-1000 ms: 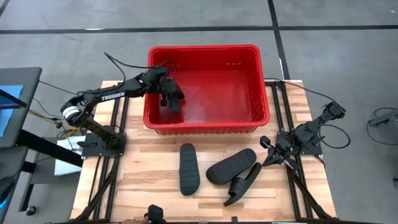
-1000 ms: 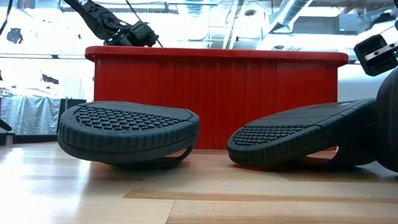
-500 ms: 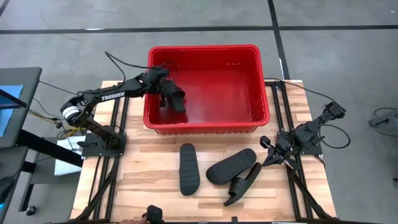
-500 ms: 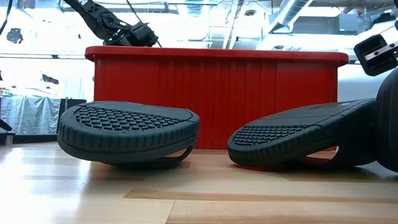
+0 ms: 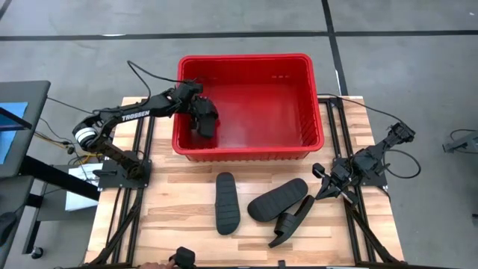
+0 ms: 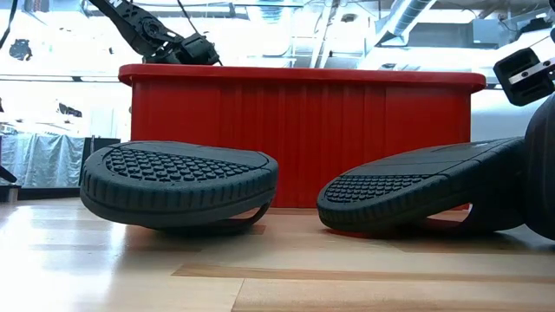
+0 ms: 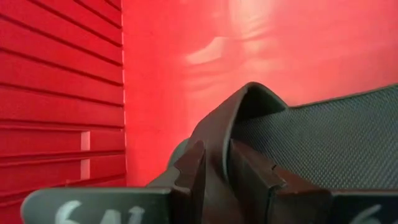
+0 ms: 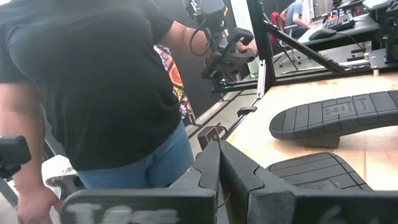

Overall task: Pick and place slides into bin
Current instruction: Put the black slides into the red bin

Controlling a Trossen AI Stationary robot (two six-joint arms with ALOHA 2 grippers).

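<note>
Wooden table (image 5: pixel 179 217), grey floor, three slides (image 5: pixel 227 202) beside red bin (image 5: pixel 246 153)

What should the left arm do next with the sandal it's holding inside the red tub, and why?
Probably open the left pincer: it is shut on the strap of a matte black rubber slide sandal already low inside the large red ribbed plastic bin, near its left wall.

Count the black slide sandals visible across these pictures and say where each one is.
4. One slide is held by the left tool inside the red bin; three lie on the table.
</note>
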